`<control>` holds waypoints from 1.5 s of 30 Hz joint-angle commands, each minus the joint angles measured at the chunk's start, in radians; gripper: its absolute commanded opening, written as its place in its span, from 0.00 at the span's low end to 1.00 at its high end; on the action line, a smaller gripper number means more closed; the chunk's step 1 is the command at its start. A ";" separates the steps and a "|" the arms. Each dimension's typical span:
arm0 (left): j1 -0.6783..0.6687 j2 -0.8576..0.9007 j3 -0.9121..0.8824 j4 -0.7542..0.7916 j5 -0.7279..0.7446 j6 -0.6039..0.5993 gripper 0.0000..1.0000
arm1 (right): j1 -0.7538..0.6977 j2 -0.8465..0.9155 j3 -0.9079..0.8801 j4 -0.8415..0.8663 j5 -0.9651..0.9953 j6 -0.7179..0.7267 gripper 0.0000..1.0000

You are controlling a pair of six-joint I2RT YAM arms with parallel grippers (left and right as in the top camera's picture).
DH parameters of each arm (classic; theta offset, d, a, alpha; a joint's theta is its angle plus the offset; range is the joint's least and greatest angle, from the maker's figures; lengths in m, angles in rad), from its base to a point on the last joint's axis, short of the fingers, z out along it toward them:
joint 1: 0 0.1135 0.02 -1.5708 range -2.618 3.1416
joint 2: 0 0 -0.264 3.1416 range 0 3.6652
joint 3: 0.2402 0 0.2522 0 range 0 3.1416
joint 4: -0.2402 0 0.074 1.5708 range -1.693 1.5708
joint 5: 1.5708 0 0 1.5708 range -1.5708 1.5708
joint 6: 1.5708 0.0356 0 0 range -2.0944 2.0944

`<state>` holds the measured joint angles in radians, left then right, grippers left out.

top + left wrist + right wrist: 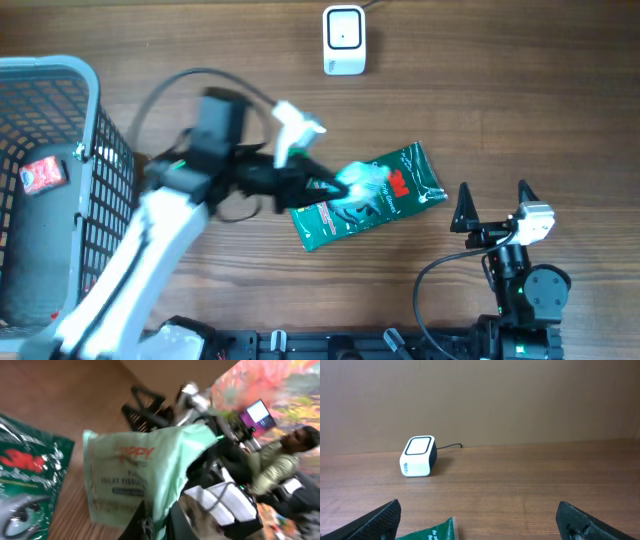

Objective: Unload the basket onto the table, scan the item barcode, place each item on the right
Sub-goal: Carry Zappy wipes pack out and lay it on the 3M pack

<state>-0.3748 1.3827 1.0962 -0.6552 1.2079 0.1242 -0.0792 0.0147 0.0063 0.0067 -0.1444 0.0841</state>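
Left gripper (157, 519): clamped on the pale green tissue pack (360, 181).
Tissue pack: held over the left part of a dark green packet (412, 176) lying on the bench (520, 90), well apart from the scanner (344, 40).
Right gripper (493, 200): fingers wide apart, holding nothing, just right of the packet.
Basket (92, 85): far left, 1 red item (42, 175) inside.

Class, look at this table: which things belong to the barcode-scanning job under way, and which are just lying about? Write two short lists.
Part of the job:
- pale green tissue pack, held in the left gripper
- white scanner

Just lying about:
- dark green 3M packet, flat on the table
- grey basket
- red item inside the basket
- right gripper, open and holding nothing
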 commanded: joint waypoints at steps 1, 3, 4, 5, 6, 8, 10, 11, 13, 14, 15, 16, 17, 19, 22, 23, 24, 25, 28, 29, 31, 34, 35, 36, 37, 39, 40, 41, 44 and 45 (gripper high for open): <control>-0.078 0.219 -0.004 0.152 0.045 -0.129 0.04 | 0.002 -0.005 -0.001 0.003 0.011 -0.006 1.00; -0.098 0.371 -0.004 0.263 0.045 -0.265 0.04 | 0.002 -0.005 -0.001 0.002 0.011 -0.006 1.00; -0.100 0.404 -0.004 0.280 0.045 -0.288 0.04 | 0.002 -0.005 -0.001 0.003 0.011 -0.006 1.00; -0.100 0.433 -0.004 0.286 0.045 -0.298 0.04 | 0.002 -0.005 -0.001 0.002 0.011 -0.006 1.00; -0.099 0.462 -0.004 0.285 0.044 -0.297 0.04 | 0.002 -0.005 -0.001 0.003 0.011 -0.006 1.00; -0.099 0.491 -0.004 0.285 0.039 -0.297 0.04 | 0.002 -0.005 -0.001 0.002 0.011 -0.005 0.99; -0.099 0.499 -0.004 0.277 -0.053 -0.309 0.04 | 0.002 -0.005 -0.001 0.002 0.011 -0.006 1.00; -0.099 0.499 -0.004 0.279 -0.126 -0.362 0.06 | 0.002 -0.005 -0.001 0.002 0.011 -0.005 1.00; -0.097 0.499 -0.004 0.282 -0.284 -0.491 0.23 | 0.002 -0.004 -0.001 0.003 0.011 -0.006 1.00; -0.094 0.499 -0.002 0.283 -0.340 -0.542 0.36 | 0.002 -0.004 -0.001 0.003 0.011 -0.006 1.00; -0.093 0.499 0.000 0.282 -0.349 -0.560 0.41 | 0.002 -0.004 -0.001 0.002 0.011 -0.006 1.00; -0.092 0.498 0.008 0.282 -0.350 -0.579 0.45 | 0.002 -0.004 -0.001 0.003 0.011 -0.006 1.00; -0.092 0.495 0.016 0.282 -0.349 -0.586 0.47 | 0.002 -0.003 -0.001 0.003 0.011 -0.006 1.00; -0.103 0.480 0.038 0.280 -0.364 -0.602 0.56 | 0.002 -0.003 -0.001 0.003 0.011 -0.005 1.00; -0.125 0.431 0.091 0.236 -0.479 -0.608 0.63 | 0.002 -0.003 -0.001 0.003 0.011 -0.005 1.00; -0.136 0.409 0.121 0.201 -0.539 -0.608 0.65 | 0.002 -0.003 -0.001 0.003 0.011 -0.006 1.00; -0.150 0.382 0.156 0.161 -0.602 -0.608 0.76 | 0.002 -0.003 -0.001 0.002 0.011 -0.006 1.00; -0.164 0.357 0.192 0.124 -0.668 -0.607 0.82 | 0.002 -0.003 -0.001 0.002 0.011 -0.006 1.00; -0.192 0.287 0.289 0.047 -0.799 -0.607 0.89 | 0.002 -0.003 -0.001 0.002 0.011 -0.006 1.00; -0.197 0.269 0.311 0.037 -0.814 -0.607 0.90 | 0.002 -0.003 -0.001 0.002 0.011 -0.006 1.00; -0.200 0.222 0.339 0.031 -0.845 -0.604 0.91 | 0.002 -0.003 -0.001 0.002 0.011 -0.006 1.00; -0.199 0.122 0.366 -0.048 -1.171 -0.604 0.94 | 0.002 -0.003 -0.001 0.002 0.011 -0.006 1.00; -0.199 0.096 0.375 -0.073 -1.257 -0.605 0.99 | 0.002 -0.003 -0.001 0.003 0.011 -0.006 1.00; -0.199 0.059 0.384 -0.103 -1.377 -0.611 1.00 | 0.002 -0.003 -0.001 0.002 0.011 -0.006 1.00; -0.199 0.012 0.391 -0.129 -1.530 -0.647 1.00 | 0.002 -0.003 -0.001 0.002 0.011 -0.006 1.00; -0.190 -0.074 0.392 -0.143 -1.765 -0.715 1.00 | 0.002 -0.003 -0.001 0.003 0.011 -0.005 1.00; -0.170 -0.124 0.392 -0.141 -1.869 -0.747 1.00 | 0.002 -0.003 -0.001 0.003 0.011 -0.006 1.00; -0.143 -0.161 0.392 -0.139 -1.928 -0.768 1.00 | 0.002 -0.003 -0.001 0.003 0.011 -0.006 1.00; 0.029 -0.259 0.392 -0.164 -1.984 -0.890 1.00 | 0.002 -0.003 -0.001 0.003 0.011 -0.006 1.00; 0.089 -0.277 0.392 -0.179 -1.984 -0.948 1.00 | 0.002 -0.003 -0.001 0.002 0.011 -0.006 1.00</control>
<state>-0.4362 1.1690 1.4719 -0.8055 -0.6109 -0.6418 -0.0792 0.0158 0.0063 0.0067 -0.1440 0.0841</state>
